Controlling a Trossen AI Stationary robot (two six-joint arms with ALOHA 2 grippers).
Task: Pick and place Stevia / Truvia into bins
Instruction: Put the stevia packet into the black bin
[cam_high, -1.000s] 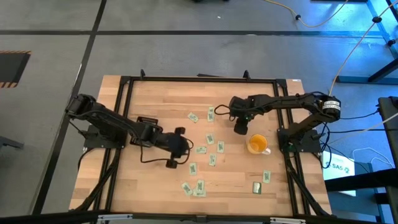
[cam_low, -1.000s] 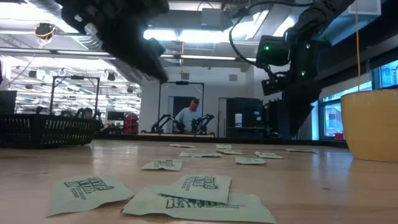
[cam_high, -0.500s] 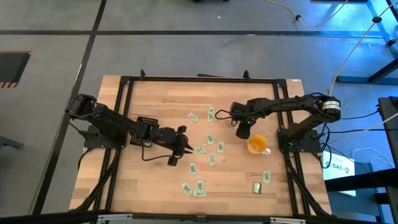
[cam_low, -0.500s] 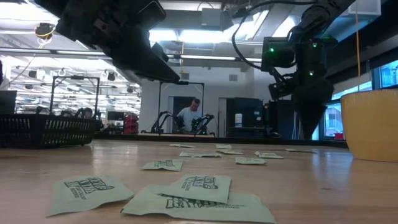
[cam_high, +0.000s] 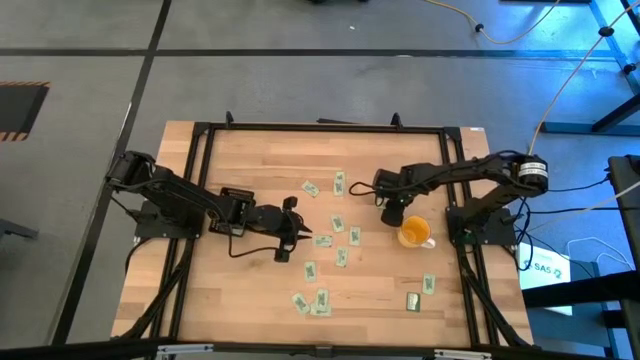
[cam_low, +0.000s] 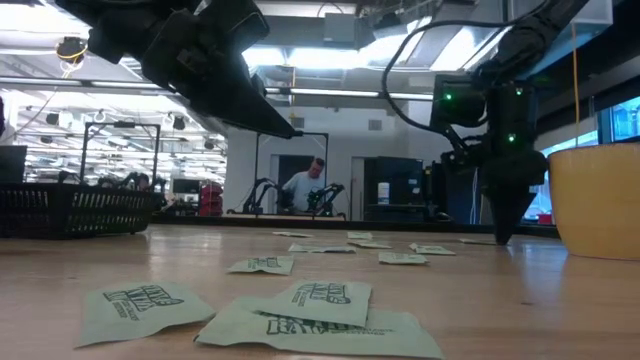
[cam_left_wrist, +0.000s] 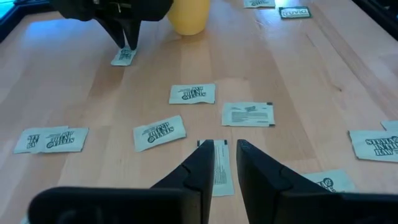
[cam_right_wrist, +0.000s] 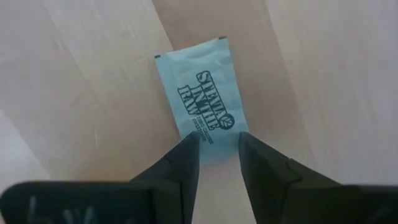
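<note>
Several pale green and white Stevia sachets (cam_high: 338, 222) lie flat on the wooden table. My right gripper (cam_right_wrist: 219, 146) points straight down next to a yellow cup (cam_high: 414, 232). It is narrowly open, with its tips (cam_low: 503, 236) at table height over the near end of one sachet (cam_right_wrist: 202, 99). My left gripper (cam_left_wrist: 226, 155) hangs above the table's middle (cam_high: 296, 232), also narrowly open. Another sachet (cam_left_wrist: 222, 173) shows below the gap between its fingers. The black tray shows at the left of the low view. My right gripper comes at the sachet's end (cam_right_wrist: 214, 138) from above, one finger over each of its corners. The sachet lies flat on the table. Whether the fingers touch it, I cannot tell.
The yellow cup (cam_low: 595, 200) stands close beside my right gripper, toward the table's right edge. More sachets lie near the near edge (cam_high: 312, 302) and near the right edge (cam_high: 428, 284). A black wire basket (cam_low: 70, 210) shows at the left of the low view.
My right gripper has moved toward the yellow cup and the table's near edge. It has also come down until its tips are at table height. My left gripper has moved a little toward the table's right and has tipped so that its fingers point at the sachets.
</note>
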